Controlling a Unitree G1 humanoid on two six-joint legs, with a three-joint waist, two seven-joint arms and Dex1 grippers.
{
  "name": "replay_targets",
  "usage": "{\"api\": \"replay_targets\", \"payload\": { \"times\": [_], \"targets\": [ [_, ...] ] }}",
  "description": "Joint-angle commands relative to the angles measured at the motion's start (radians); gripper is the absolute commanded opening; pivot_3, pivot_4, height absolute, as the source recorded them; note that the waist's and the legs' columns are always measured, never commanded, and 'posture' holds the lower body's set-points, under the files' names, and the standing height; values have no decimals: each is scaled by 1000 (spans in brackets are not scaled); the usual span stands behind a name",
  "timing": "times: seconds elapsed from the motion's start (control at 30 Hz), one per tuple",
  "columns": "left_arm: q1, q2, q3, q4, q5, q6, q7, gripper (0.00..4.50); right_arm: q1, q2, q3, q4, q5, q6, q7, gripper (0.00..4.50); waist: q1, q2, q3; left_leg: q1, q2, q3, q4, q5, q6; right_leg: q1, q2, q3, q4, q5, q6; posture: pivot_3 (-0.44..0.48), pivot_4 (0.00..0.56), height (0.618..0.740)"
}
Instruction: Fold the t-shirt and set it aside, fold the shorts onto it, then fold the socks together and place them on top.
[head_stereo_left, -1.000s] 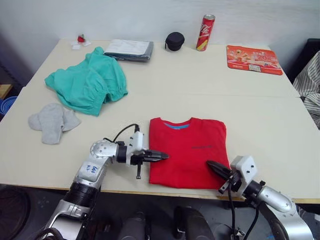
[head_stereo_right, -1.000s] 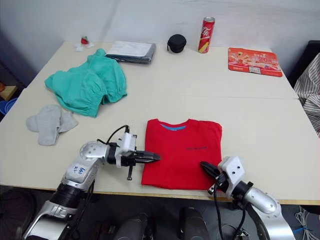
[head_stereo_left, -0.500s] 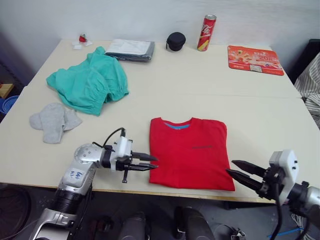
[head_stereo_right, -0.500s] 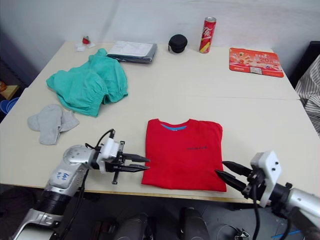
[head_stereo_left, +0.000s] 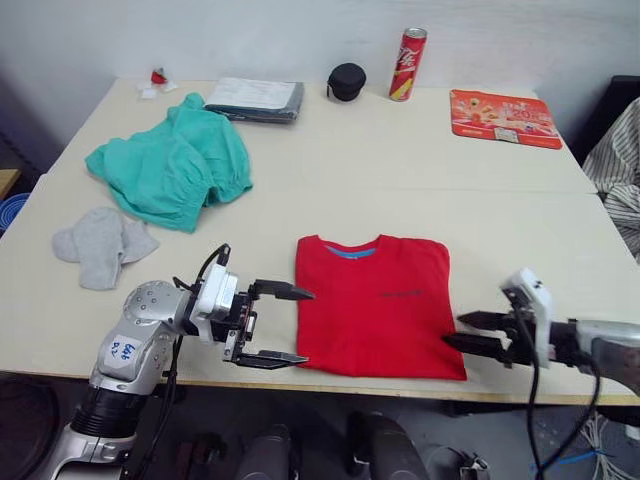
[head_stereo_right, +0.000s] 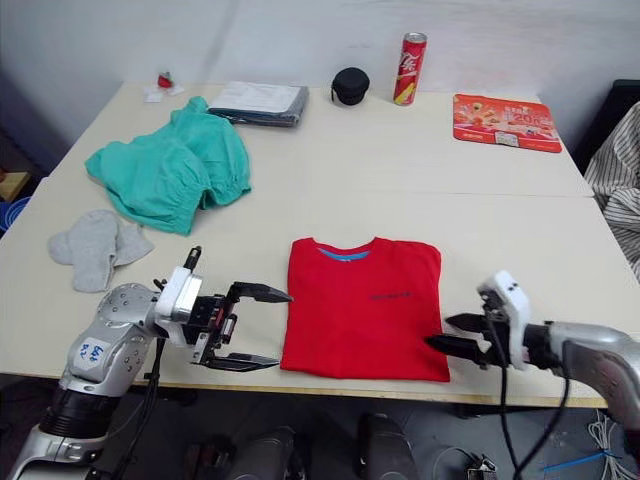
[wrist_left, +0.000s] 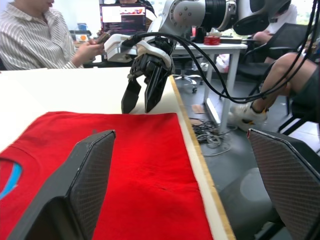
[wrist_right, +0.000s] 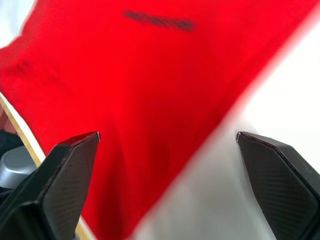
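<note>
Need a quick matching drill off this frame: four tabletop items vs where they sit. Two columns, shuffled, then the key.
Items:
1. t-shirt
2. shorts
3. socks
4. soda can

Places:
A. far edge of the table, next to the black round case
B. left side, just nearer than the teal garment
C. near edge, between the two end effectors
D. far left, near the grey folded packet

Pairs: 1-C, 2-D, 3-B, 4-A
</note>
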Motion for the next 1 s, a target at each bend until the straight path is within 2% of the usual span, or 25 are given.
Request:
{"api": "replay_targets", "payload": {
  "times": [0.03,0.2,0.33,0.53,0.73,0.87,1.0],
  "targets": [
    [2,4,32,-1,0,-20,11,4500,-37,43,52,31,-41,12,-12,3218,3,0,0,0,0,0,0,0,0,0,0,0,0,0,0,0,150,740],
    [9,8,43,19,2,-18,21,4500,-45,59,54,45,-88,12,-12,1380,4,0,0,0,0,0,0,0,0,0,0,0,0,0,0,0,150,740],
    [7,-1,35,36,14,-30,23,4500,-2,24,10,54,-115,-4,9,35,5,0,0,-1,0,0,0,0,0,0,0,-1,0,0,0,0,150,740],
    [2,-4,27,45,20,-23,14,4500,101,-80,-150,136,-161,-89,65,12,32,0,0,-1,-1,0,0,0,0,0,-1,-1,-3,0,1,0,150,740],
    [-31,1,22,77,22,-17,-13,4500,162,-240,-299,438,-289,-293,187,12,28,1,0,-2,-3,0,0,-1,2,1,-3,-1,-6,2,3,0,150,740],
    [-52,1,23,90,24,-11,-27,4500,100,-309,-257,687,-402,-443,236,12,20,2,0,-2,-2,1,0,0,2,1,-1,-1,-5,2,3,0,150,740],
    [-64,3,32,100,31,-15,-28,4500,-23,-319,-186,884,-500,-547,251,12,5,3,0,-1,-2,2,-1,1,2,0,-1,0,-4,2,3,0,150,740]
  ]
}}
